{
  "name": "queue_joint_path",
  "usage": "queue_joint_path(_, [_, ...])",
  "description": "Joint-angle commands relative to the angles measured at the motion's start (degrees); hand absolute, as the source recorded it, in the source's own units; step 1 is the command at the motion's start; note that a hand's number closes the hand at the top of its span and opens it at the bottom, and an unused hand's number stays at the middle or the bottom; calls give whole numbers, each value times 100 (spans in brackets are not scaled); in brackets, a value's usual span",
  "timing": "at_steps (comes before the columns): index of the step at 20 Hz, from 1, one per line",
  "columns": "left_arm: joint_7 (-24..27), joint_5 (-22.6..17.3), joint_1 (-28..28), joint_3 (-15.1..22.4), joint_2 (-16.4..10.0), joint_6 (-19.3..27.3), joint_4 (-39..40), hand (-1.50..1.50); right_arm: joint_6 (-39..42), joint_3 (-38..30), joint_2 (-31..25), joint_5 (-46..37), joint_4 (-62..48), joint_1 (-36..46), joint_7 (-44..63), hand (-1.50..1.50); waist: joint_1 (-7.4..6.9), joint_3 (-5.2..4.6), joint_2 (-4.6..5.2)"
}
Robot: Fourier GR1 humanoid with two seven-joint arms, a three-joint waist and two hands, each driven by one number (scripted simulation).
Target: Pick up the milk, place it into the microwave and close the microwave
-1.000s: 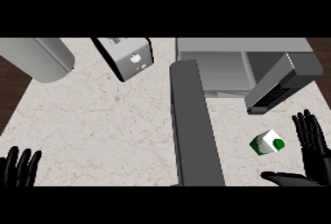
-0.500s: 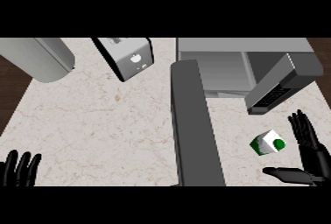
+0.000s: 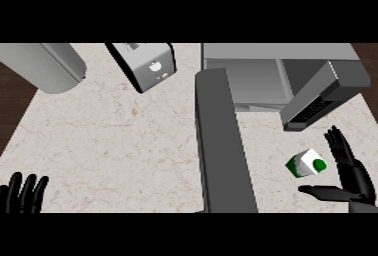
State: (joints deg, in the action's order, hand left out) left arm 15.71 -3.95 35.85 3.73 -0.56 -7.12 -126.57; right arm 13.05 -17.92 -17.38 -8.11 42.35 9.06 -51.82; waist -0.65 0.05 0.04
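The pale marbled table (image 3: 111,150) fills the view, with dark floor (image 3: 11,110) at its left edge. At the near left corner the left hand (image 3: 22,195) rests, fingers straight and up, holding nothing. At the near right the right hand (image 3: 357,186) is spread wide and grips nothing. The milk (image 3: 307,163) stands on the table just beside its fingers (image 3: 341,150). The door (image 3: 221,150) juts toward the near edge. Behind are the microwave (image 3: 251,80), a toaster (image 3: 148,65) and a grey cylinder (image 3: 48,65).

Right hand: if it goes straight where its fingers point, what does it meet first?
Probably the microwave's keypad panel; the milk lies left of the right hand, off that line. Heights are unclear.
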Motion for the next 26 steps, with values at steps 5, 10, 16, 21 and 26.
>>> queue_joint_path(5, [71, 12, -212, -90, -37, 22, 287, -150, -45, 93, -124, -225, -1432, 617, -740, -150, -1, 1, 6])
queue_joint_path(10, [-28, -163, -106, -245, -145, -31, 135, -150, 126, 166, -215, -331, -2084, 652, -1232, -150, -23, 6, 15])
queue_joint_path(16, [63, -142, 91, -21, -66, -117, 2, -150, 652, 125, -401, -219, -2637, 963, -1202, -150, -108, 24, 46])
queue_joint_path(21, [219, -259, -231, -330, -126, -168, 444, -150, 310, 57, -259, -151, -2665, 1068, -1450, -150, -62, 18, 40])
queue_joint_path(26, [339, -208, 19, -250, -104, -251, 361, -150, 610, 2, 25, 52, -2601, 1049, -1522, -150, -89, 22, 33])
